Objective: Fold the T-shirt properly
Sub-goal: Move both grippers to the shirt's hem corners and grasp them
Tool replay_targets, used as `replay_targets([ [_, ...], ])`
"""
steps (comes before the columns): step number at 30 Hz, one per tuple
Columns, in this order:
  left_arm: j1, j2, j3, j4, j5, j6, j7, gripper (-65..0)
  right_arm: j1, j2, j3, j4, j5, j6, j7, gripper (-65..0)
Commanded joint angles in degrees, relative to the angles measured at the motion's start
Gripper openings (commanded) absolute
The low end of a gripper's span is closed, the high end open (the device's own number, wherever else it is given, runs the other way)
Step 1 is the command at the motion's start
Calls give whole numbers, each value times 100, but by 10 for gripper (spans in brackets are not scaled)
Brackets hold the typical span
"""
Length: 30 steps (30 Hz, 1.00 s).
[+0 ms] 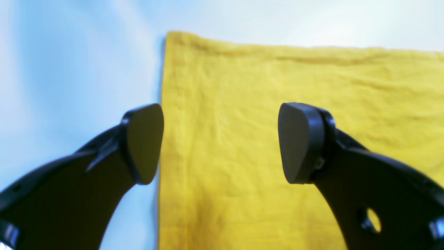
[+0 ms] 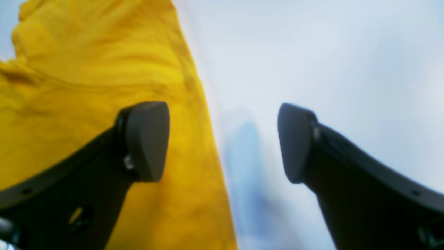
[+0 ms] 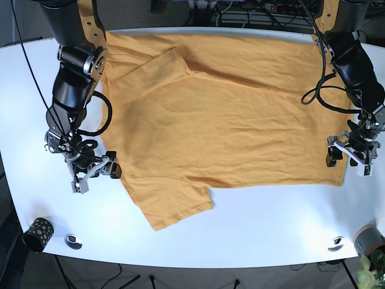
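Evidently pre-grasp: both claws, left claw (image 1: 221, 142) and right claw (image 2: 223, 142), gape (holding nothing) astride T-shirt (image 3: 228, 114) edges; next, descend and pinch.

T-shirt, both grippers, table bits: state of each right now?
T-shirt: spread flat on the table, unfolded, one sleeve folded onto the body.
Left gripper: open, straddling the shirt's hem-corner edge, holding nothing.
Right gripper: open, at the shirt's edge, holding nothing.
Dark cup: standing upright near the table's front corner.
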Motion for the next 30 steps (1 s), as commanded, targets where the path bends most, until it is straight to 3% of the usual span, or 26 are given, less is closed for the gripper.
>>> replay_targets([
  [1,-151,-136,-1,119,-88,-8,-138,-179,240,70,9,-138,86,17,227,-184],
  [8,-160,-417,-1,92,-105,-8,-138,-178,354,-176,-8,-490,78,9,403,-184],
  [15,-169,-576,-1,66,-105,-8,-112,-178,336,-387,-852,-507,130,-53,675,-184],
  [19,-248,-593,-1,48,-97,-8,-112,-174,328,-493,-870,-507,139,-317,728,-195],
  [23,-503,-699,-1,-417,-88,-8,-120,-164,328,-493,-870,-507,122,-378,913,-327],
  [27,-898,-813,17,-1217,-88,14,-147,-93,328,-493,-879,-516,95,-387,965,-491],
  [30,-1197,-822,360,-1631,-97,190,-155,-69,328,-493,-887,-516,86,-378,965,-568],
])
